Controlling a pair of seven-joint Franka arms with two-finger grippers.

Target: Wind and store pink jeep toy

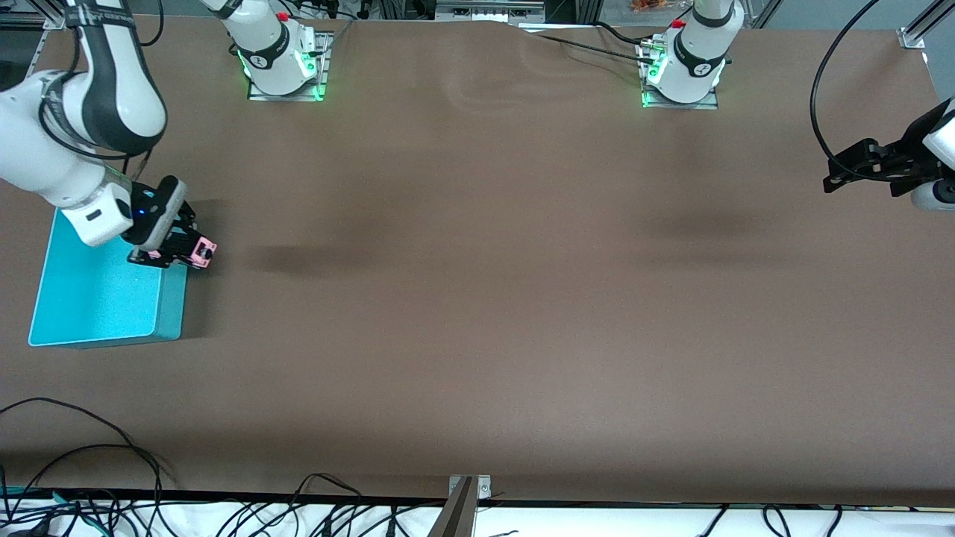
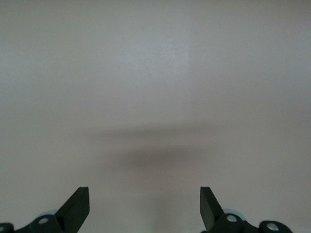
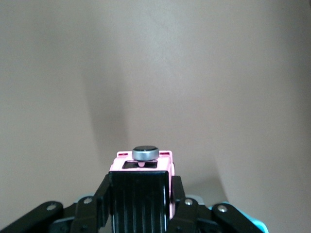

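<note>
The brown table (image 1: 477, 298) holds 1 turquoise bin (image 1: 97, 298) at the right arm's end. The right gripper (image 1: 179, 252) pinches the pink jeep toy (image 1: 201, 252) above the bin's edge. The left gripper (image 2: 145, 206) waits, spread wide. The storing step seems near: next, move over the bin and let go.

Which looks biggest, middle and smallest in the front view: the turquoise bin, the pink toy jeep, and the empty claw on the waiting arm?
1. turquoise bin, by far the largest.
2. left gripper, open, waiting over the table's left-arm end.
3. pink jeep toy, smallest, held shut in the right gripper over the bin's edge.
</note>
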